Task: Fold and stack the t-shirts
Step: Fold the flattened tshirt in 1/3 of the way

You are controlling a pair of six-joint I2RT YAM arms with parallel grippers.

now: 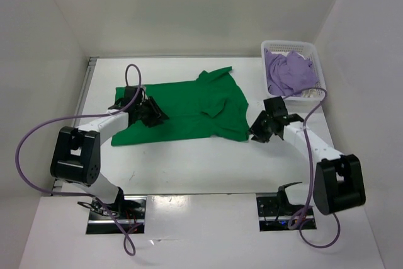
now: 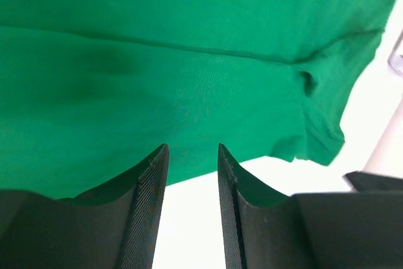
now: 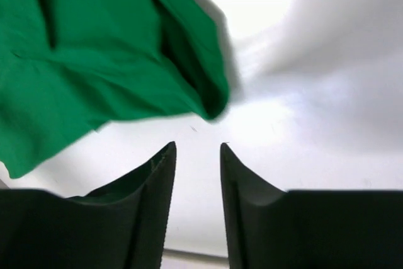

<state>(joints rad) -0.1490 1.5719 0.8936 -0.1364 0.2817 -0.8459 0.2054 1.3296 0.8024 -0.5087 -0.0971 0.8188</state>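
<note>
On the middle of the tabletop [image 1: 189,162] the green t-shirt [image 1: 189,108] lies spread out and largely flat, collar toward the right. This placement suits a first fold, since both side edges are within reach of an arm. The lavender t-shirt [image 1: 286,72] sits crumpled in the white basket [image 1: 288,45] at the far right corner, well apart from the work area, and is judged to be waiting its turn. The left fingers [image 2: 151,187] hover low over the shirt's left part, well inside its edges. They stand partly open, with a clear gap between them and nothing clamped. The right fingers [image 3: 157,181] are positioned over bare tabletop just beside the shirt's right corner, which lies slightly rumpled ahead of them. They are also partly open and hold nothing. Neither set of fingers visibly touches the cloth. Both placements appear to be approaches to the shirt, and no fold is made yet.
</note>
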